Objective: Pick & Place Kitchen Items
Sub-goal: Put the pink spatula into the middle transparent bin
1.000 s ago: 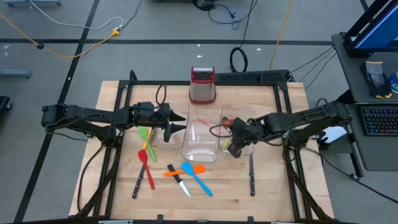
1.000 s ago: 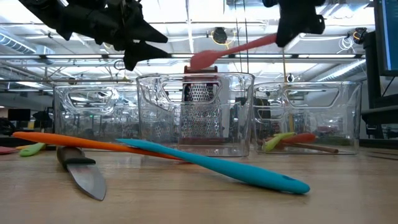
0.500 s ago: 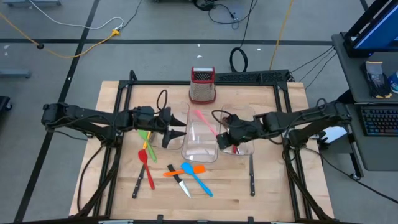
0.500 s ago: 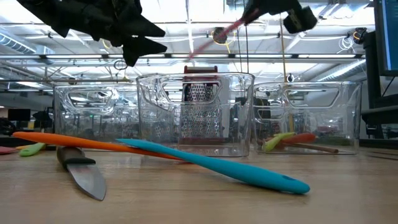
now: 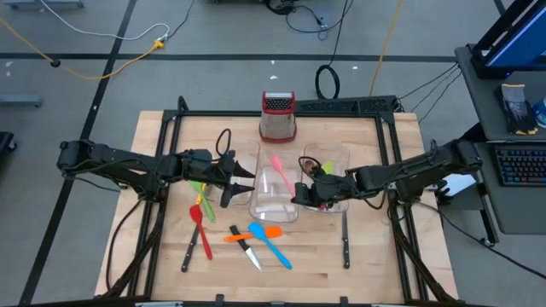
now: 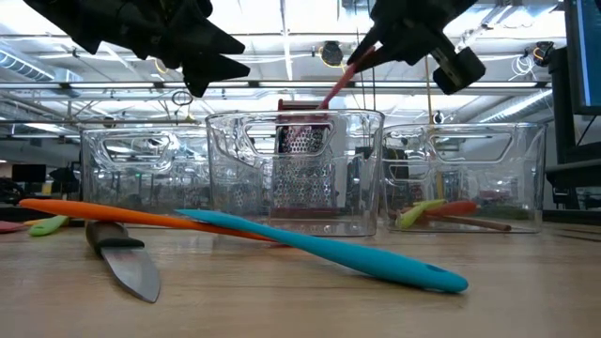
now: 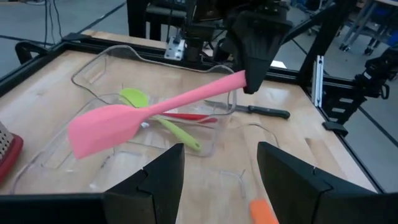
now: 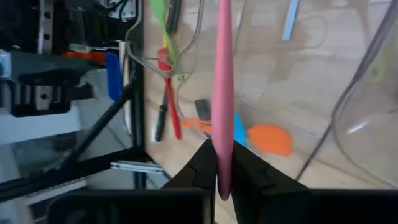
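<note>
The right end effector [image 5: 300, 194] is clenched on the handle end of a slim pink silicone spatula [image 5: 279, 165]. Its two fingers pinch the very tip of the stem, so the flat blade hangs far out ahead of it, angled down over the mouth of the middle clear rectangular plastic bin [image 5: 275, 205]. In the low view the blade [image 6: 299, 141] is just at that bin's rim. The spatula looks light, with a stiff stem and a soft, bendy blade. Held by the tip it will probably swing easily, though its weight should not strain the pinch. A hold nearer mid-stem would steady it more.

Just beside this end effector, on its outer side, a second clear plastic bin [image 5: 339, 155] holds a green utensil [image 7: 155, 115] and a red one [image 7: 186, 116].

The left end effector [image 5: 241, 178] hovers across the middle bin, fingers spread and holding nothing. Beneath and near it on the wooden surface [image 5: 153, 256] lie a blue spoon [image 5: 269, 244], an orange spatula [image 5: 247, 235], a red spoon [image 5: 200, 228] and a black-handled knife [image 5: 246, 248], all thin and low. Each is best pinched across its narrow stem.
</note>
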`<state>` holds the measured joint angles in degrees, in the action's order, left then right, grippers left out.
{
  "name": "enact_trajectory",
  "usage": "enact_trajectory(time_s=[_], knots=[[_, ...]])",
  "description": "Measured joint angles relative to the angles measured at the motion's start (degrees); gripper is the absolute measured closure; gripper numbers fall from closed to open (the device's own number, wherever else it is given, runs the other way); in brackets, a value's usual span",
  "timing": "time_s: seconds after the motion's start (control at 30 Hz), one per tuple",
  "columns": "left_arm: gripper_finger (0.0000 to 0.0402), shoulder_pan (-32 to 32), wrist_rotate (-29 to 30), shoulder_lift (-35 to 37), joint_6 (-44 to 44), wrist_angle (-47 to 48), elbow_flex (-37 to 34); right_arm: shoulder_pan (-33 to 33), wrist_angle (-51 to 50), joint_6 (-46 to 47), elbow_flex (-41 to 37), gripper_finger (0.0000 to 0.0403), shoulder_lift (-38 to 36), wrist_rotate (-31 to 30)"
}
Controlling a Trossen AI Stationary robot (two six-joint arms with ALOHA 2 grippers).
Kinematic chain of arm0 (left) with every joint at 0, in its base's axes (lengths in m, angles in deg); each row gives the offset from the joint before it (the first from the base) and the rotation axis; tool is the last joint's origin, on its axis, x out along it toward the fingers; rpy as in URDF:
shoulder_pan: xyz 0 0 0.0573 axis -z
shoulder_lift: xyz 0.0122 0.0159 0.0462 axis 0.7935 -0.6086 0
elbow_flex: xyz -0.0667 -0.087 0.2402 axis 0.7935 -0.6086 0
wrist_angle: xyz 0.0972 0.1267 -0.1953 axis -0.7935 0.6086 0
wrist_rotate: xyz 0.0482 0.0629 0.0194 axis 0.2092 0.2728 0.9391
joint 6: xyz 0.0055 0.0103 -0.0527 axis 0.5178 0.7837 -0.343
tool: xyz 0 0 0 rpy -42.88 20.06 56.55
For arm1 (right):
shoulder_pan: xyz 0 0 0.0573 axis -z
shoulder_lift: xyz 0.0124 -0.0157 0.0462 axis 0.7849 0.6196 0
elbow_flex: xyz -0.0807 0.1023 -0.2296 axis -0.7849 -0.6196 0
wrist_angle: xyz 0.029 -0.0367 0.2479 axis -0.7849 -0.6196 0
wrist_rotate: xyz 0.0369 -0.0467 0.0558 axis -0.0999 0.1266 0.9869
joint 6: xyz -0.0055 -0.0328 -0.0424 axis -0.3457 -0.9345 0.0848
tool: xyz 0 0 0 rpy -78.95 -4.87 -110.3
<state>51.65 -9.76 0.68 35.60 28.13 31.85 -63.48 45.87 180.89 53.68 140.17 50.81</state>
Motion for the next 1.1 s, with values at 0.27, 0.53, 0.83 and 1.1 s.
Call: enact_trajectory(time_s=[0.27, 0.53, 0.83, 1.1], knots=[[0.0194, 0.3, 0.0, 0.0, 0.7, 0.2, 0.0, -3.0, 1.9, 0.5, -0.8, 0.0389, 0.3, -1.4], [0.0194, 0.3, 0.0, 0.0, 0.7, -0.2, 0.0, -4.0, 5.9, 0.8, -0.8, 0.0389, 6.0, 1.5], [0.0194, 0.3, 0.0, 0.0, 0.0, -0.3, 0.0, -0.7, 10.2, -2.8, -0.8, 0.0377, 7.3, 3.2], [0.0195, 0.3, 0.0, 0.0, -0.3, -0.3, 0.0, -0.5, 7.8, -3.0, -0.8, 0.0377, 7.3, 3.2]])
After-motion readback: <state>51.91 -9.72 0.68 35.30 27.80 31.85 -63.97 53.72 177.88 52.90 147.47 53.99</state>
